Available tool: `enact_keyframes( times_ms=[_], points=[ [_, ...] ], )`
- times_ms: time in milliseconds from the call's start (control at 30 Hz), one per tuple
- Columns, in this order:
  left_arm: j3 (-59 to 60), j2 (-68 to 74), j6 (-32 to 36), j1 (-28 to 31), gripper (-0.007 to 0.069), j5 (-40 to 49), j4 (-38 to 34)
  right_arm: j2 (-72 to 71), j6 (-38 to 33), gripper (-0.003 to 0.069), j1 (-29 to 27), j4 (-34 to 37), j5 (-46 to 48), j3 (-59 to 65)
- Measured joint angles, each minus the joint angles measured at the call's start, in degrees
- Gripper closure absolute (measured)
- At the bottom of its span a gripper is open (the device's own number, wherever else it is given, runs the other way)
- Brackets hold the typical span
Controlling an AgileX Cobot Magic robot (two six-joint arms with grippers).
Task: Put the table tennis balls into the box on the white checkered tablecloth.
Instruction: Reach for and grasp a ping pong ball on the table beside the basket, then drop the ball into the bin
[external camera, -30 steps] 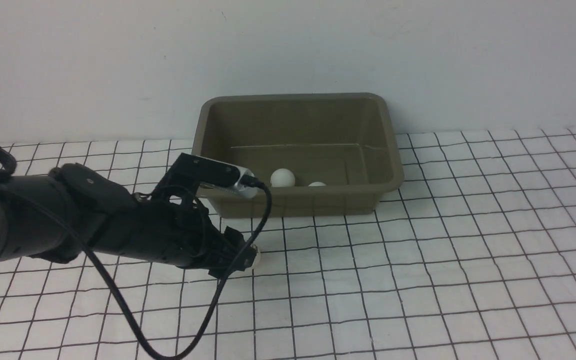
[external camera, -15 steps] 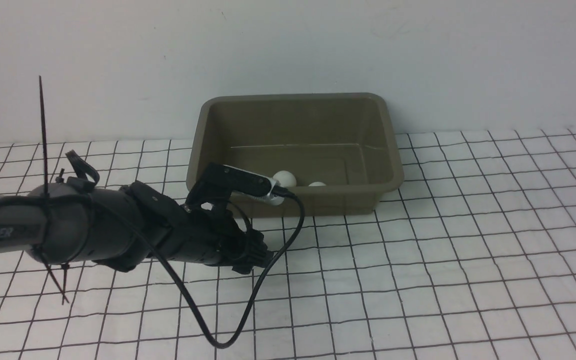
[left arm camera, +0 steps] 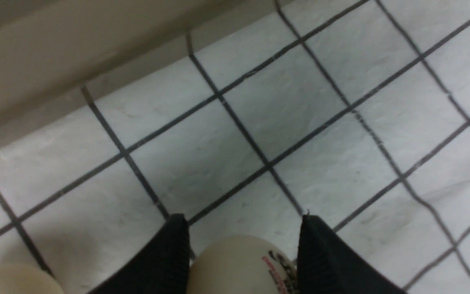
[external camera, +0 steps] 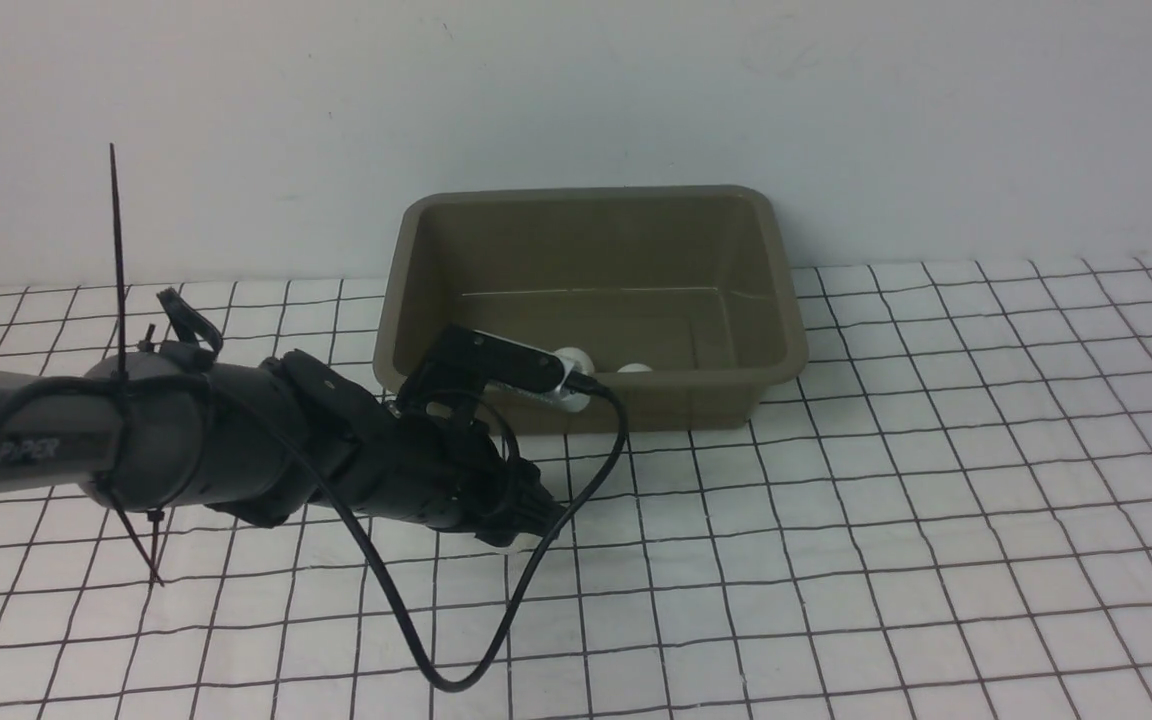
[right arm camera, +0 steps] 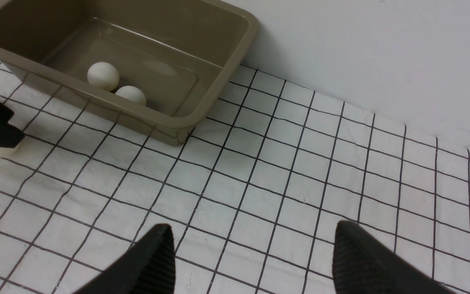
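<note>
So the left arm (external camera: 236,460) is reaching a touch further toward the box (external camera: 786,330) than a second ago. Its jaws, which were gaping around a ball back then, are now clamping down on it. The left wrist cam is showing it nicely. The logo ball (left arm camera: 239,265) is sitting squeezed between the two black fingers (left arm camera: 161,261). It looks to be still down on the white checkered tablecloth (external camera: 836,560), just in front of the box's near wall, on the left half of the worktop.

The box itself is sitting at the worktop's far edge, about midway along. One boxed ball (right arm camera: 103,76) and its neighbour (right arm camera: 130,94) are lying inside, same as before. A spare ball (left arm camera: 10,279) is waiting right beside the grabbed one.

The right jaws are hanging wide apart near the right edge, gripping nothing and not budging.

I'm reading this as grab number three landing, so a lift over the rim is probably coming, then one ball to go.
</note>
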Motion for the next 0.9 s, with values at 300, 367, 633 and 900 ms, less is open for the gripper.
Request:
enact_keyframes(
  times_ms=[300, 367, 633, 900],
  points=[
    [-1.28, -8.96, 3.44, -0.11, 0.0321, 7.43, -0.25, 0.00, 0.00, 0.0186, 0.00, 0.06, -1.32, 0.00],
    [-3.68, -10.27, 6.32, 0.08, 0.0321, 6.50, -1.58, 0.00, 0.00, 0.0186, 0.00, 0.06, -1.21, 0.00],
    [-12.54, -2.66, 15.24, 3.33, 0.0321, -1.87, -3.06, 0.00, 0.00, 0.0186, 0.00, 0.14, -0.54, 0.00],
    [-19.07, 3.09, 16.15, 6.51, 0.0211, 2.97, -4.09, 0.00, -0.89, 0.0186, 0.00, 1.40, -0.35, 0.00]
  ],
)
